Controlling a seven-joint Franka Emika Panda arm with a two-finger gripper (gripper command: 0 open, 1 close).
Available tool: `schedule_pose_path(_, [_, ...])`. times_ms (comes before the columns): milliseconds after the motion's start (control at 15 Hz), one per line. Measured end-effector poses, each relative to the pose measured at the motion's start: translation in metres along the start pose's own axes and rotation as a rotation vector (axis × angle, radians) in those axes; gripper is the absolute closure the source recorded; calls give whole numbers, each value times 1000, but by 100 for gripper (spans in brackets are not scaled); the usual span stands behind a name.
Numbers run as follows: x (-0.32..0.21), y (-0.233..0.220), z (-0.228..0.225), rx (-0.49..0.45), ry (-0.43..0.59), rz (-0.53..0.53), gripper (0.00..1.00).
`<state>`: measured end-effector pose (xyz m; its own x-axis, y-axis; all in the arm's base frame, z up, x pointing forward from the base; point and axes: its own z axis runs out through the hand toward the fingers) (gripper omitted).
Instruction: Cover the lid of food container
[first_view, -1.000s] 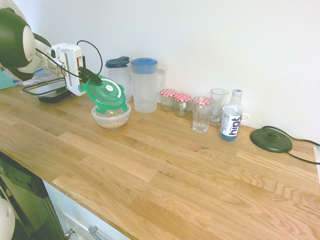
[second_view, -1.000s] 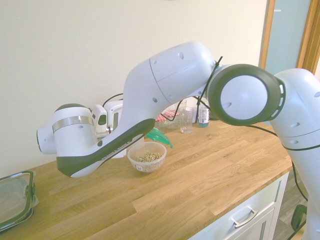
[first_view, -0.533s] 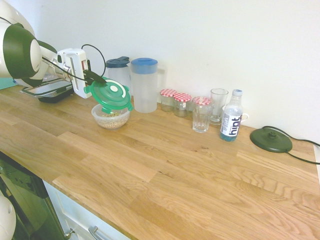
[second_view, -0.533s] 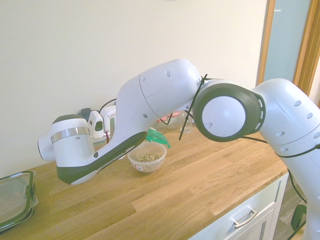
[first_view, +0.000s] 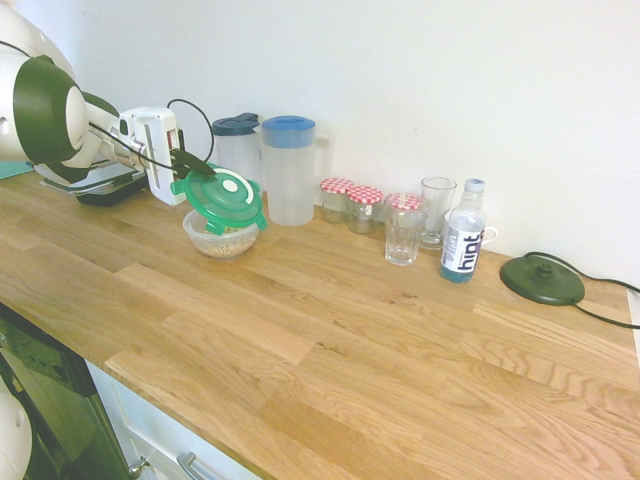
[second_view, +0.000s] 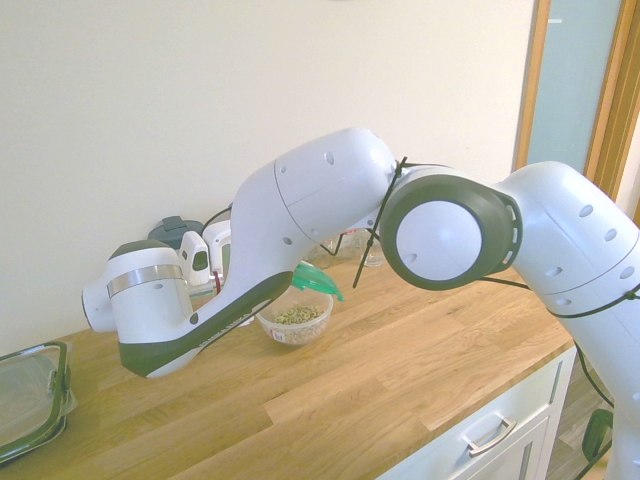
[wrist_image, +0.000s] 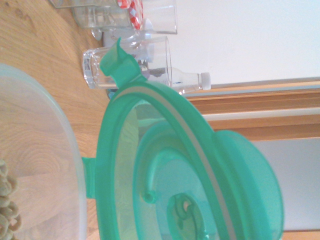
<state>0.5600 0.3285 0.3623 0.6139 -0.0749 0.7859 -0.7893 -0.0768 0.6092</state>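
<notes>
First exterior view: the gripper (first_view: 190, 165) pinches the lid (first_view: 222, 195) by its rim, fingers closed on it, holding it tilted just above the bowl (first_view: 221, 234) on the counter (first_view: 330, 340), probably so 1 edge can seat first.

Second exterior view: the arm hides most of it; the lid (second_view: 316, 280) slopes over the bowl (second_view: 294, 323).

Wrist view: the lid's (wrist_image: 190, 180) underside faces the bowl's rim (wrist_image: 45, 150).
</notes>
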Motion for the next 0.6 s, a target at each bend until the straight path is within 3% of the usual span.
schedule_pose_path(600, [-3, 0, -4, 9, 4, -4, 100])
